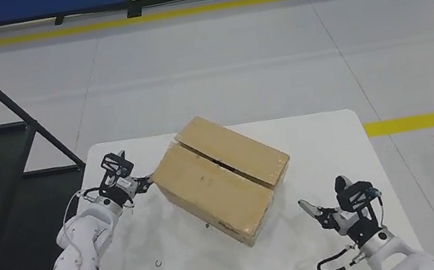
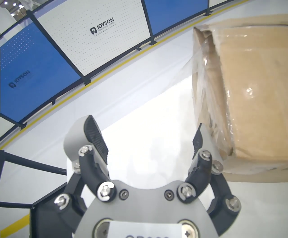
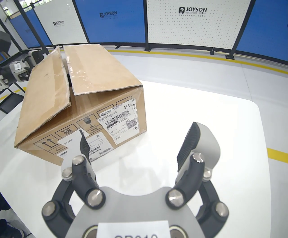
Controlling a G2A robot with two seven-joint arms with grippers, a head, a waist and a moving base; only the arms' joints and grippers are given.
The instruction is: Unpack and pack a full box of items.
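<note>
Box [image 1: 223, 179] sits between left end effector [image 2: 145, 124] and right end effector [image 3: 137, 129], both spread wide

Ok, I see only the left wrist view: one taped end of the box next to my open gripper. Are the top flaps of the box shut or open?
Observer: Both top flaps of the box are folded down, but a dark gap shows along the seam between them.
Operator: Where is the right gripper?
Observer: The right gripper is open, above the table, apart from the box, facing its side with the paper labels.
Operator: Is anything else on the table?
Observer: One small thing lies apart from the box, too small to identify.
</note>
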